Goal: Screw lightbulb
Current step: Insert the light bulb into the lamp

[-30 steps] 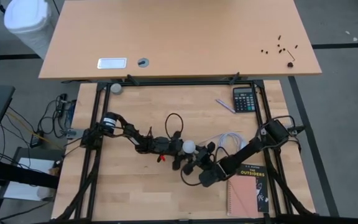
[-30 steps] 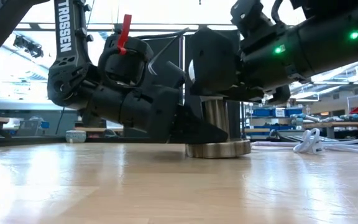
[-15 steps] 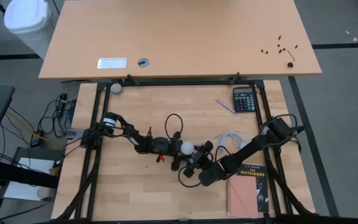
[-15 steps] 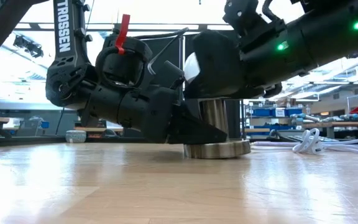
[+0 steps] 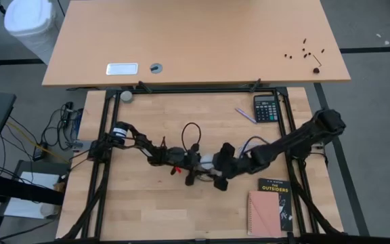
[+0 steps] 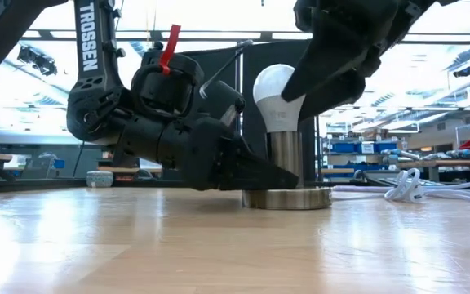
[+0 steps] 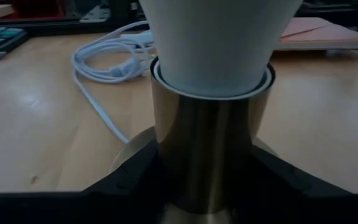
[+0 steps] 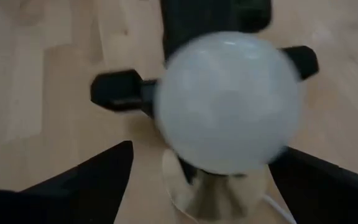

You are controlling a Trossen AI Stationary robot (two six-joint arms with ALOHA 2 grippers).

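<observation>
Near the middle of the bench, somewhat toward its front edge, we see the lightbulb (image 6: 278, 91) standing upright in the silvery socket (image 6: 286, 175), whose round base rests flat on the wood. Our left gripper (image 5: 193, 165) lies low against the bench with its fingers (image 7: 126, 180) clamped around the socket's stem, steadying it. Our right gripper (image 8: 210, 186) hangs above the bulb with its fingers (image 8: 89, 174) spread wide on either side, not touching the glass.

We judge this a release between turns: the bulb looks seated, but how deep the thread has gone we cannot tell. Next, the right gripper would need to close gently on the bulb again and twist, while the left holds the socket firm.

Writing we can read: "TROSSEN" down the left arm (image 6: 86, 37) in the low view, and "OUTSIDERS" on the book (image 5: 271, 207) near the bench's front right corner. A calculator (image 5: 266, 108) sits by the back right corner.
</observation>
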